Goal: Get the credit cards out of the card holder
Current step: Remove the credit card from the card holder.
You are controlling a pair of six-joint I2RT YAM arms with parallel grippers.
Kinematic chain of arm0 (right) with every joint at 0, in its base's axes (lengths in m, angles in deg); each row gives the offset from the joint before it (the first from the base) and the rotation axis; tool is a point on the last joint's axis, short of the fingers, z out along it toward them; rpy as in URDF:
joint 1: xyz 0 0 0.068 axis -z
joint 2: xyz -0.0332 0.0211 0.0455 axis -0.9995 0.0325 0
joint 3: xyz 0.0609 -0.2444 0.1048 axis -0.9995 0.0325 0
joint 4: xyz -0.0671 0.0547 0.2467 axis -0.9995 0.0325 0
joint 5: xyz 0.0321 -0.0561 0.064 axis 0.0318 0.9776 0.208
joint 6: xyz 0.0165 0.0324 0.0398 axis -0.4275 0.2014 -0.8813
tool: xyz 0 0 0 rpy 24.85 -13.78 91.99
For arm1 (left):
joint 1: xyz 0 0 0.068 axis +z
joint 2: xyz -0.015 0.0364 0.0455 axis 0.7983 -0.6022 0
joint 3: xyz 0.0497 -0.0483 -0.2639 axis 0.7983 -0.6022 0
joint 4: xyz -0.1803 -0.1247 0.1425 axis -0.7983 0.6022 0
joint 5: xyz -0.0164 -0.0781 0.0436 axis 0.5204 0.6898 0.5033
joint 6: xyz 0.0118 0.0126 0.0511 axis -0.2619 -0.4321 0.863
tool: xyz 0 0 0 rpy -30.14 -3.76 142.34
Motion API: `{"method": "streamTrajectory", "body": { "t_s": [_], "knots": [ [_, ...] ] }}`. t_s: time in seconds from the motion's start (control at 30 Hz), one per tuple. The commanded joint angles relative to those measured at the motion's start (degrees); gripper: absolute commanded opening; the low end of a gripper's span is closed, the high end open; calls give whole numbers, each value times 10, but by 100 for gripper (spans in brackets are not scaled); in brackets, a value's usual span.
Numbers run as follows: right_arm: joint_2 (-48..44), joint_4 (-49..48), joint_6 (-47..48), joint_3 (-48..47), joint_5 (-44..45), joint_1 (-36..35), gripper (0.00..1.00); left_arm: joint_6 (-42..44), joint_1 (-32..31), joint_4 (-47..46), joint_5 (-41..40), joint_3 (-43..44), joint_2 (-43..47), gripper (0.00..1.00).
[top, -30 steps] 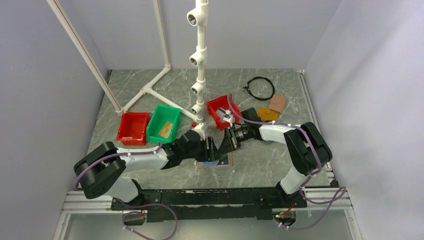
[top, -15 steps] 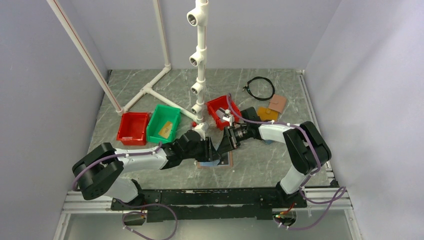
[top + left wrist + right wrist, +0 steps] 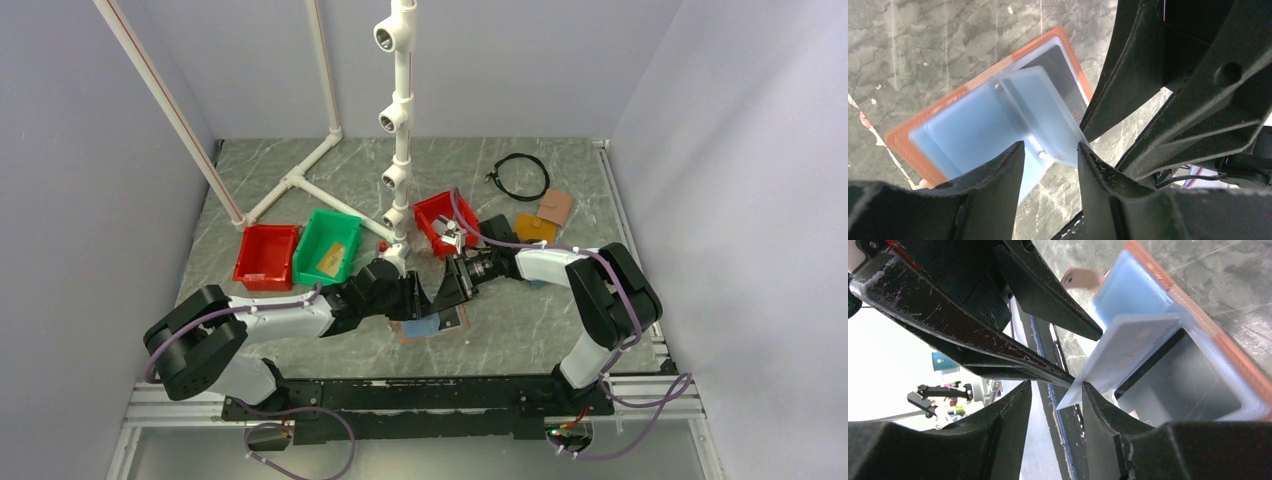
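The card holder (image 3: 428, 327) lies open on the table, its pinkish-tan edge framing light blue lining (image 3: 963, 130). A light blue inner flap stands up from its middle, with a dark grey surface showing in the pocket behind it. My left gripper (image 3: 1050, 150) is open, and the flap's lower corner touches its right finger. My right gripper (image 3: 1055, 390) faces it from the other side, also open. The same flap (image 3: 1133, 347) ends with its corner against that gripper's right finger. In the top view both grippers (image 3: 436, 294) meet just above the holder.
A red bin (image 3: 266, 257) and a green bin (image 3: 328, 247) holding a tan card stand at the left. Another red bin (image 3: 440, 220) and a white pipe stand (image 3: 400, 130) are just behind the grippers. An orange wallet (image 3: 535, 228), a brown wallet (image 3: 555, 207) and a black cable loop (image 3: 522, 175) lie at the back right.
More of the holder's light blue lining shows below the grippers than a second ago. Both wrists have shifted only slightly.
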Motion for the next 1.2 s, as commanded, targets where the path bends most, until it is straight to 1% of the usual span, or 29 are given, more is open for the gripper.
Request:
{"method": "streamTrajectory", "body": {
  "t_s": [0.0,0.1,0.2,0.27,0.33,0.47,0.63,0.7,1.0,1.1,1.17],
  "knots": [
    [-9,-12,-10,-11,-28,-1,43,15,0,-60,17,-9,1,51],
    [-10,-10,-7,-13,-21,-1,43,13,0,-62,10,-19,15,53],
    [-11,-7,-3,-13,-17,-1,43,2,0,-29,-15,-22,30,54],
    [-10,-4,0,-12,-6,-2,43,-1,0,-32,-16,-29,38,54],
    [-8,-2,2,-13,8,-1,43,-2,0,-49,-8,-39,46,54],
    [-2,-6,-3,-13,8,-2,44,-1,0,-95,28,-60,56,55],
    [1,-10,-7,-13,5,-4,44,-16,-1,-138,48,-83,58,61],
    [0,-11,-8,-12,5,-5,43,-25,-1,-158,51,-92,54,63],
    [4,-14,-13,-11,8,-10,41,-51,0,-271,87,-102,8,66],
    [3,-13,-14,-11,8,-12,40,-57,0,-269,82,-95,-1,68],
    [4,-13,-14,-11,6,-14,39,-64,-1,-236,68,-80,-8,73]
  ]
}}
